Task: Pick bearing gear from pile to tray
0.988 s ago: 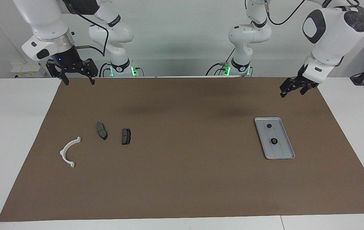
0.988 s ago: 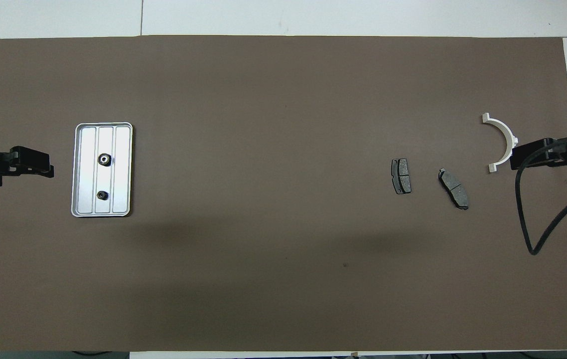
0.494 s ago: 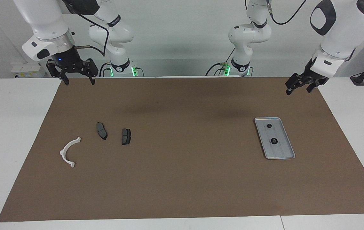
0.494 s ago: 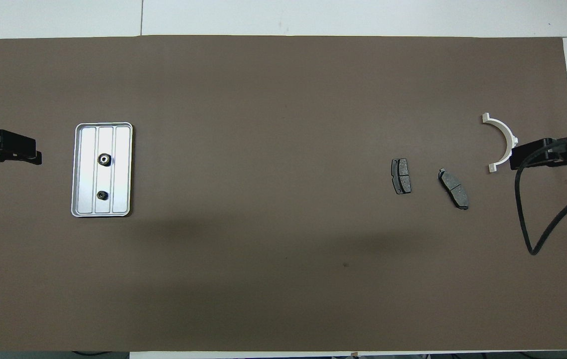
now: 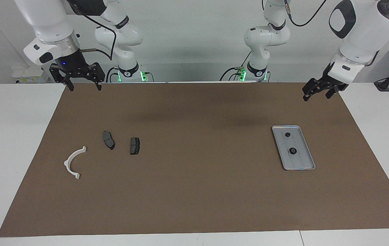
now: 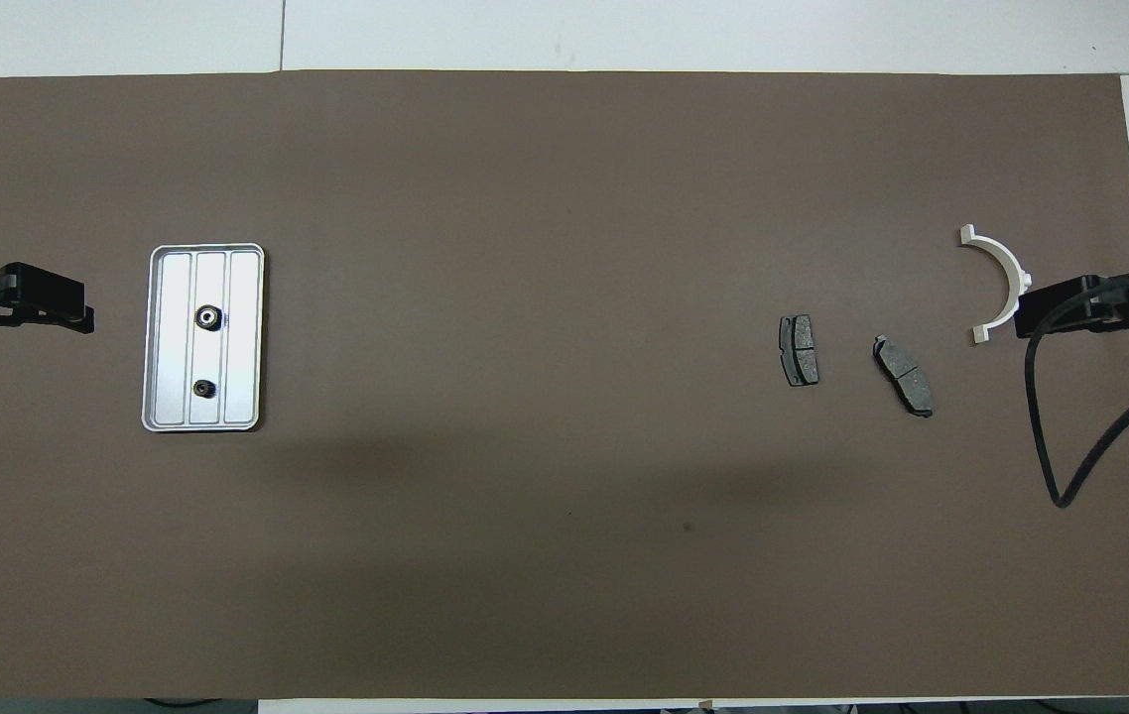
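The silver tray (image 5: 302, 160) lies on the brown mat toward the left arm's end, and it also shows in the overhead view (image 6: 242, 297). Two small black round gears (image 5: 287, 134) (image 5: 292, 150) lie in it. The pile toward the right arm's end holds a white half-ring bracket (image 5: 66, 163) and two dark brake pads (image 5: 108, 139) (image 5: 134, 145); I see no black round parts there. My left gripper (image 5: 316, 98) is open and empty, raised over the mat's end by the tray. My right gripper (image 5: 83, 88) is open and empty, raised over the mat's edge.
The brown mat (image 5: 194, 191) covers most of the white table. In the overhead view the right gripper (image 6: 1026, 312) overlaps the bracket (image 6: 1006, 263), and its black cable (image 6: 1046, 436) hangs over the mat.
My left gripper has risen and drawn away from the tray toward the left arm's end of the table, then eased back slightly. The right arm and all parts have not moved.
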Robot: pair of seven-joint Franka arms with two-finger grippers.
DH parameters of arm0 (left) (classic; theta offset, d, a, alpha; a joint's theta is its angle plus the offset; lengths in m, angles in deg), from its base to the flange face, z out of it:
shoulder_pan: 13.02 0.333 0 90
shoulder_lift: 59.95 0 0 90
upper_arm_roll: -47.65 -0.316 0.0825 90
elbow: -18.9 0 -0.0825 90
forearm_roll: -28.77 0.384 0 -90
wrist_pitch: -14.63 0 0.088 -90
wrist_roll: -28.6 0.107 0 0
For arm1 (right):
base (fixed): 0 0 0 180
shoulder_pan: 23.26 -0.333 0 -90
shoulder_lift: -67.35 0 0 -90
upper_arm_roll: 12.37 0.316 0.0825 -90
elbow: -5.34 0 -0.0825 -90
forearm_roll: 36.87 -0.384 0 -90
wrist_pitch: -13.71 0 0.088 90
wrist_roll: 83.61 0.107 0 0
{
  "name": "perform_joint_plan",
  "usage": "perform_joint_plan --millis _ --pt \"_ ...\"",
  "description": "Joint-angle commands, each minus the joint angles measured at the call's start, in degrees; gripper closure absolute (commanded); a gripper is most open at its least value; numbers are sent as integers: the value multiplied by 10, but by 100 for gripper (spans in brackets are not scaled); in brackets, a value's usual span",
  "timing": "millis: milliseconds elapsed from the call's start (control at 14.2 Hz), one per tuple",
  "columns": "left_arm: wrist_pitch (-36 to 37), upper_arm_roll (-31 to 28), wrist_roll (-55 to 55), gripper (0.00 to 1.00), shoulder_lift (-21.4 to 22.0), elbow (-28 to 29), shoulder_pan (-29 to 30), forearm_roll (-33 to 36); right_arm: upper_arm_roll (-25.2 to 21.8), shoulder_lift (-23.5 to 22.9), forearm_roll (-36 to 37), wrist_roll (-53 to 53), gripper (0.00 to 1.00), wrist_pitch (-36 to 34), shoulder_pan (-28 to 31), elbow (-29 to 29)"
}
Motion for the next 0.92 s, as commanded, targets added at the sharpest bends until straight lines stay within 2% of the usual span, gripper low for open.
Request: perform_joint_plan --millis 0,847 --pt "12 8 8 0 4 -9 6 11 0 9 -8 -7 0 8 2 13" --pt "7 4 8 0 4 -5 6 11 0 9 -8 -8 0 8 2 14"
